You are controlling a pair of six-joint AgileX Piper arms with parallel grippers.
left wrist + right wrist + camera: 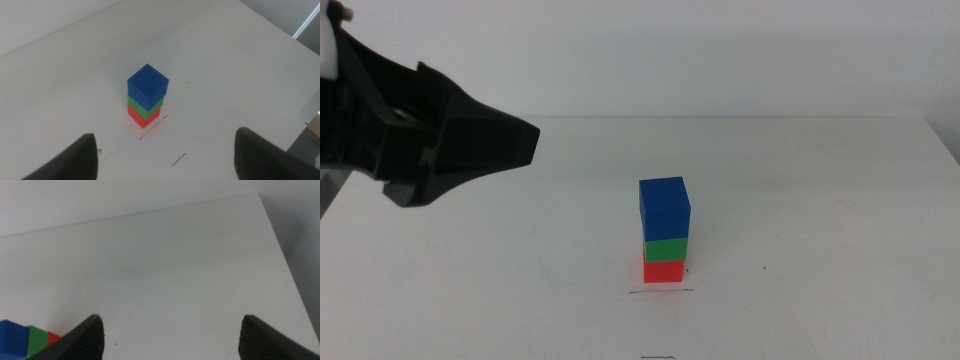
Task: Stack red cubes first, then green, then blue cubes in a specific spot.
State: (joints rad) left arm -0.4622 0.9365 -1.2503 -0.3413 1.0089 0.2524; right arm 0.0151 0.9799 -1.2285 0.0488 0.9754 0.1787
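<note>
From here I see the small matte red cube sitting on the white tabletop just behind the thin dark pen line, with the matching green cube on it and the deep blue cube on top, turned slightly off square. The stack looks finished to me. My left gripper hangs up and to the left, well apart from the tower, jaws spread wide and holding nothing. The tower's long axis is vertical, so I'd back away sideways. The right gripper waits off to the side, jaws also spread and empty.
</note>
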